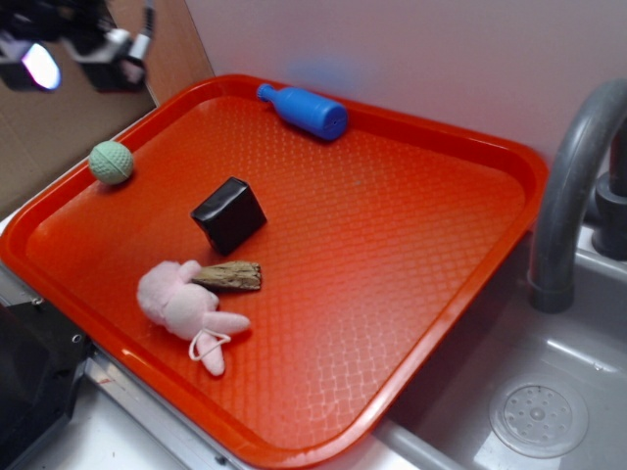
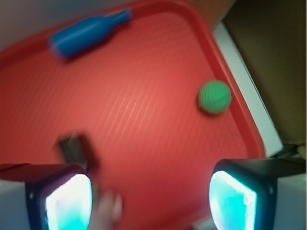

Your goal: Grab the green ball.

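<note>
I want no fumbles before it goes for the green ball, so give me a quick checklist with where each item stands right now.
1. Green ball visible and uncovered on the tray, near its edge: ok.
2. Claw open, fingers wide apart in the wrist view: ok.
3. Claw empty: ok.
4. Ball clear of the black box and blue bottle: ok.
5. Claw centred over the ball: not ok, the ball sits off to one side in the wrist view.
6. Height above the ball: still well above it.

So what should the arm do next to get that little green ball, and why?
Probably move down toward the green ball and centre on it. The end effector hangs open, high above the tray, and in the wrist view the ball sits off toward one finger, not between them.
</note>
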